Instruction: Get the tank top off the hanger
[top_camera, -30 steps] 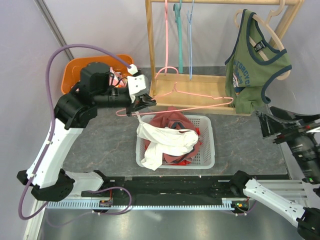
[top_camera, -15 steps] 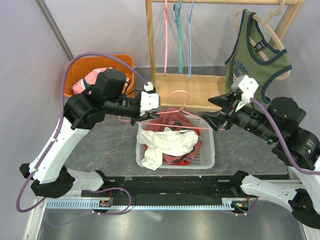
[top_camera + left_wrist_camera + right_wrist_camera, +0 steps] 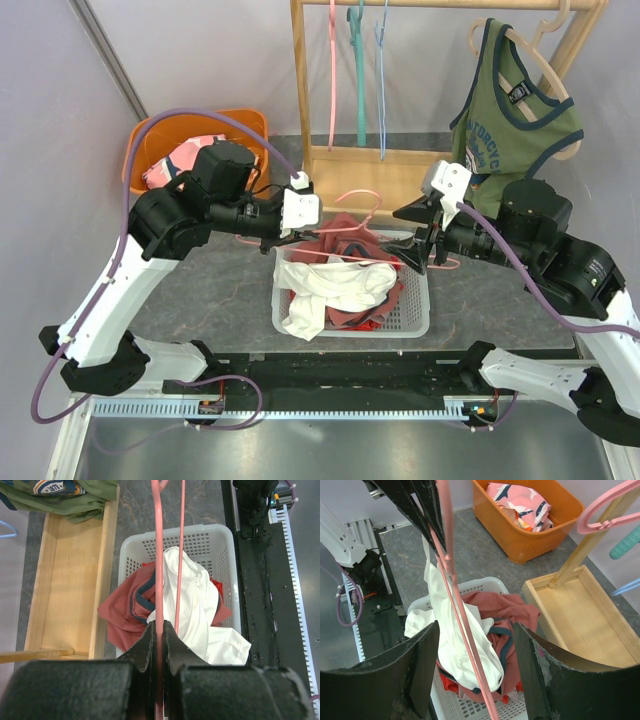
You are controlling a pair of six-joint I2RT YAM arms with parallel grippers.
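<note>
A green tank top (image 3: 505,130) with navy trim hangs on a beige hanger (image 3: 548,75) at the right end of the wooden rack; its hem also shows in the left wrist view (image 3: 60,495). My left gripper (image 3: 298,232) (image 3: 160,627) is shut on a pink hanger (image 3: 358,197) (image 3: 159,555), from which the white garment still hangs by a strap, and holds it above the white basket. My right gripper (image 3: 415,240) (image 3: 476,630) is open, with the pink hanger's (image 3: 455,600) thin bars running between its spread fingers (image 3: 420,665) without touching them.
The white basket (image 3: 415,322) (image 3: 220,535) holds white and red garments. An orange bin (image 3: 155,140) (image 3: 520,540) with patterned cloth stands at the back left. The wooden rack's tray base (image 3: 400,180) (image 3: 65,590) lies behind the basket; pink, teal and blue hangers hang above it.
My left gripper has carried the pink hanger forward over the basket. My right arm has swung in from the far right, and its open fingers now straddle the hanger's other end.
</note>
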